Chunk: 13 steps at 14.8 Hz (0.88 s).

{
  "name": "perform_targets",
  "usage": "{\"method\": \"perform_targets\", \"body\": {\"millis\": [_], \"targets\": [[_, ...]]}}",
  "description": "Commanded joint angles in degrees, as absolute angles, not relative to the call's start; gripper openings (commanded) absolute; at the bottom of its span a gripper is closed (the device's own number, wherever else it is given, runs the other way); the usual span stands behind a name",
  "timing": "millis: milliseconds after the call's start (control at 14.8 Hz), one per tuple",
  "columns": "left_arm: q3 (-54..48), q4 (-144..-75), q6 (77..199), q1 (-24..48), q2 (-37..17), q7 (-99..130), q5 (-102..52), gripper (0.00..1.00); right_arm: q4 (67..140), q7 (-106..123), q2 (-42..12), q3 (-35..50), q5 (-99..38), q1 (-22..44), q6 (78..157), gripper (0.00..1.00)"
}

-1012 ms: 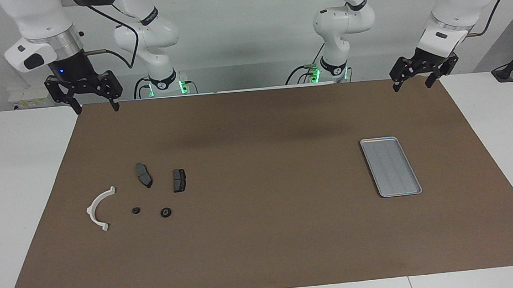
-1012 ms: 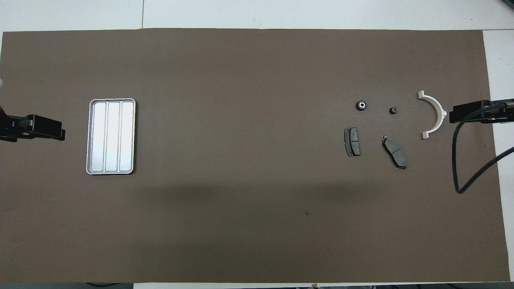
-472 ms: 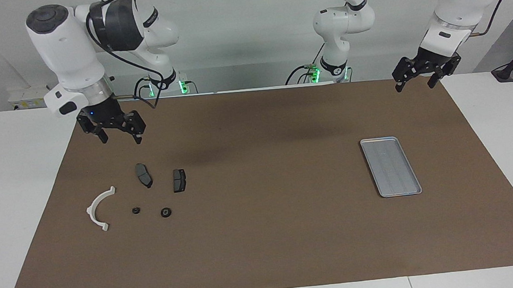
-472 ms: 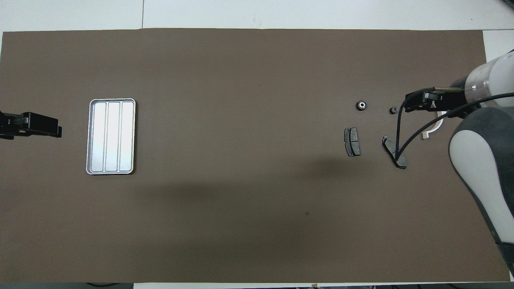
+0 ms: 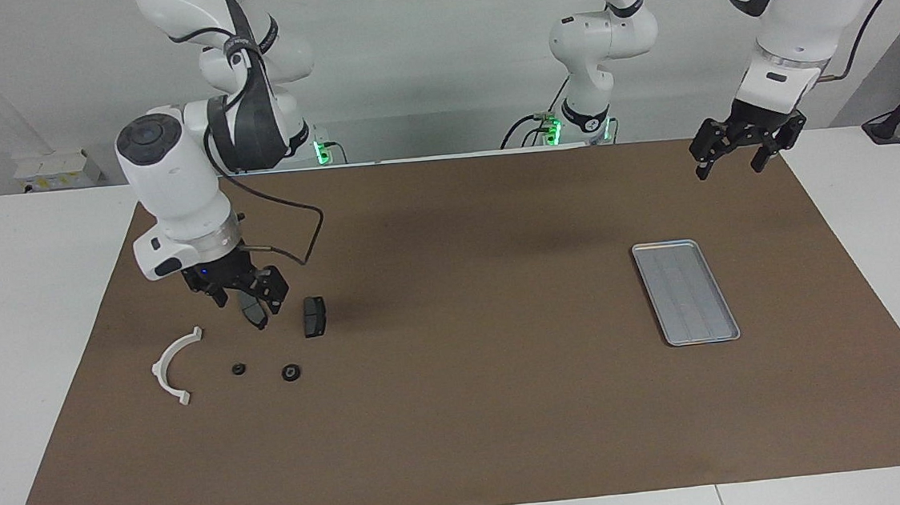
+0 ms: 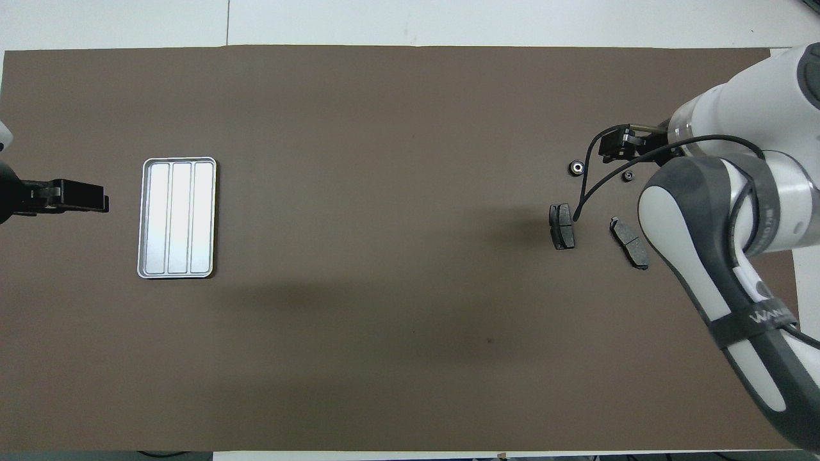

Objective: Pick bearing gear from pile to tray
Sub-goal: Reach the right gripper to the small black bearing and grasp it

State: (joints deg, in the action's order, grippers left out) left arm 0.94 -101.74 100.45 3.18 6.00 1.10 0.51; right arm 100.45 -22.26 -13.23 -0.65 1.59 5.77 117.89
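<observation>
The pile lies toward the right arm's end of the table: a white arc bracket (image 5: 174,366), two dark pad plates (image 5: 314,317) (image 5: 257,317), and two small black round pieces. The round piece with a silver centre, the bearing gear (image 5: 291,372) (image 6: 576,168), lies beside the smaller one (image 5: 239,369) (image 6: 628,175). My right gripper (image 5: 249,300) (image 6: 612,146) hangs open over the pile and holds nothing. It partly covers one plate in the facing view. The silver tray (image 5: 684,292) (image 6: 177,218) lies bare toward the left arm's end. My left gripper (image 5: 730,166) (image 6: 96,200) waits open in the air.
A brown mat (image 5: 478,411) covers the table, with white tabletop (image 5: 21,318) showing around it. In the overhead view the right arm (image 6: 717,211) hides the white bracket, and its black cable (image 6: 586,192) hangs over the pile. The pad plates (image 6: 562,226) (image 6: 630,242) show there.
My right arm has swung down from the mat's corner nearest its base to just over the pile. The left gripper has barely shifted. No part has moved.
</observation>
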Motion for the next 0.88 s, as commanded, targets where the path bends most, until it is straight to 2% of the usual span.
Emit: {"method": "perform_targets", "body": {"millis": [0,472,810], "targets": [[0.79,-104.24,100.03,2.72,8.35,0.35,0.35,1.00,100.46,-25.66,-16.25,-0.62,2.90,6.42,120.14,1.00],[-0.35,-104.41,91.59,4.22,9.14,0.35,0.62,1.00,102.13,-26.10,-21.53,-0.70,2.99,6.33,125.85,1.00],[-0.44,-106.70,93.07,5.45,10.55,0.88,0.62,1.00,102.13,-26.54,-25.83,-0.70,2.99,6.24,131.12,1.00]]}}
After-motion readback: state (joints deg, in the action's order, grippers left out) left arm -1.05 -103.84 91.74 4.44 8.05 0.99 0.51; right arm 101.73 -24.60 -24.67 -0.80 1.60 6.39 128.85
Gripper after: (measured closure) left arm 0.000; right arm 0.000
